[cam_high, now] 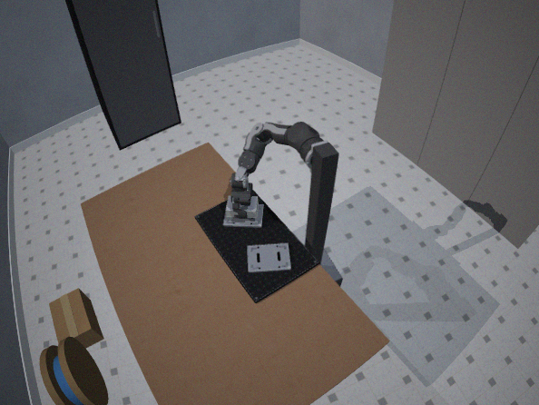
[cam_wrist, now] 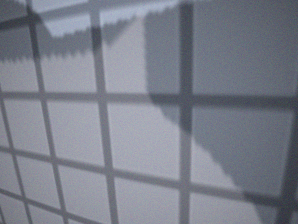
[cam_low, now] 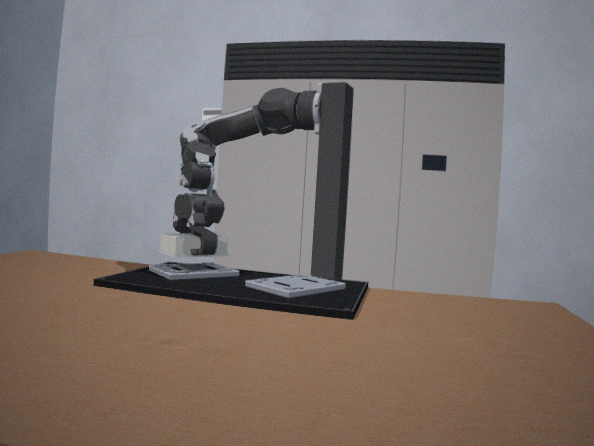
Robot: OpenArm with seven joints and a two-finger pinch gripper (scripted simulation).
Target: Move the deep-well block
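The white 96-well deep-well block [cam_low: 172, 245] [cam_high: 257, 210] hangs level a little above plate nest N1 [cam_low: 172, 271], clear of its locators. My gripper [cam_low: 201, 243] [cam_high: 240, 206] comes down from above and is shut on the block across its sides. In the wrist view the block's well grid [cam_wrist: 75, 125] fills the frame, partly in shadow; the fingers do not show there. Plate nest N2 [cam_high: 268, 268] [cam_low: 293, 285] lies empty on the black base plate [cam_high: 218, 241] [cam_low: 225, 292], nearer the arm's post. I cannot make out the cut-off corner.
The arm's dark post [cam_high: 322, 200] [cam_low: 332, 180] stands at the base plate's edge beside N2. The brown table [cam_high: 159, 281] carries the base plate. A cardboard box [cam_high: 74, 318] and a cable spool [cam_high: 73, 377] lie on the floor.
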